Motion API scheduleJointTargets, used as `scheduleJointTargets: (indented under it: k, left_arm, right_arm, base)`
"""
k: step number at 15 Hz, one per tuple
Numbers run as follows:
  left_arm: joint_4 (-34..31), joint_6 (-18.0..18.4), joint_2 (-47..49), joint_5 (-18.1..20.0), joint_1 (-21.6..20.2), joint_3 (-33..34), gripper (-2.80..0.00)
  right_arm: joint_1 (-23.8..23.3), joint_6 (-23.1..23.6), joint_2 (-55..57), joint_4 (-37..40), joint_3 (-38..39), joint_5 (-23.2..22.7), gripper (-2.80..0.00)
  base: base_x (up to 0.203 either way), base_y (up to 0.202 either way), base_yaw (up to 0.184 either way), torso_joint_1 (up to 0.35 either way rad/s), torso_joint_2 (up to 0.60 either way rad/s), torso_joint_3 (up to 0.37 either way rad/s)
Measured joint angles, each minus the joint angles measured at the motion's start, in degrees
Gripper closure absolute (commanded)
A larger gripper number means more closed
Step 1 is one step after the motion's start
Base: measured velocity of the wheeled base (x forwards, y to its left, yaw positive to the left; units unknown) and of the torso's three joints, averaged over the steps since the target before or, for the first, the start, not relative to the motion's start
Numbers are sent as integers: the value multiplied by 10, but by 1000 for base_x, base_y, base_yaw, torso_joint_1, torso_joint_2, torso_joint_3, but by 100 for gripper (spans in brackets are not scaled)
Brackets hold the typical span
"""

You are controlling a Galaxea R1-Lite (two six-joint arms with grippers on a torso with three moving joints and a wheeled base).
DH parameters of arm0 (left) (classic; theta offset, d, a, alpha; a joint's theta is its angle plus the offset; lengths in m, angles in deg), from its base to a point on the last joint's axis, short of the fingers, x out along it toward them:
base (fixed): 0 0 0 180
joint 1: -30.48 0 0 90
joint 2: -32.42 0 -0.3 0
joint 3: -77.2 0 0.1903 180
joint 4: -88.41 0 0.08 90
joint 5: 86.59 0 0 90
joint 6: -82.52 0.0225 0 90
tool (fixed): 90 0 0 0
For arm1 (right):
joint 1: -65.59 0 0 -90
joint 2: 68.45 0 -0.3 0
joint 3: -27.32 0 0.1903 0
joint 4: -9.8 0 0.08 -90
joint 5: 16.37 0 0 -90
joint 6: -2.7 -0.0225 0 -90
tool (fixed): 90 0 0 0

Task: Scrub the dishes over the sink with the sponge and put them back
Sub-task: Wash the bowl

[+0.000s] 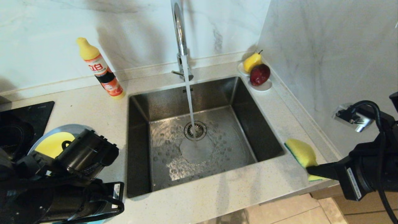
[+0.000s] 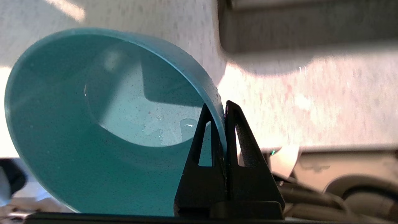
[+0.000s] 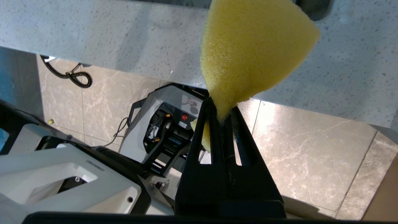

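Note:
My left gripper [image 2: 221, 107] is shut on the rim of the small teal-blue bowl [image 2: 93, 124]. The bowl is upright with drops of water inside. In the head view the left arm [image 1: 77, 174] sits over the counter left of the sink [image 1: 236, 146] and hides that bowl. Behind the arm, the pale yellow-green bowl [image 1: 53, 143] rests on the grey-blue plate [image 1: 73, 126]. My right gripper [image 3: 222, 109] is shut on one end of the yellow sponge [image 3: 252, 49]. It holds the sponge [image 1: 301, 153] above the counter at the sink's front right corner.
Water runs from the chrome faucet [image 1: 180, 34] onto the drain strainer [image 1: 195, 130]. A yellow-capped detergent bottle [image 1: 101, 70] stands at the back left. A white fruit dish [image 1: 264, 86] with a pear and an apple sits in the back right corner. A black cooktop [image 1: 28, 115] lies far left.

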Motion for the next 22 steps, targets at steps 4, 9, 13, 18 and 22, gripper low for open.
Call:
scheduleJointTargets:
  k: [4,9,13,18,22]
  left_arm:
    - [118,26,47,-1,-54,21,0]
    - [190,49,90,-3,-103,21,0]
    - [193,49,97,-1,-111,14,-280]
    - [184,53,79,4,-111,0,-280]
    - [158,64,47,3,-111,-22,-280]
  right_arm:
    - [-3,0,9,1,-7,-1,0]
    - [-4,0,13,2,-13,-3,0]
    - [-4,0,12,3,-9,-3,0]
    - [-4,1,7,7,-8,-3,0]
    - [-4,1,4,8,-4,-3,0]
  base:
    - [0,0,0,0,0,0]
    - [0,0,0,0,0,0]
    - [0,0,0,0,0,0]
    - [0,0,0,0,0,0]
    - [0,0,0,0,0,0]
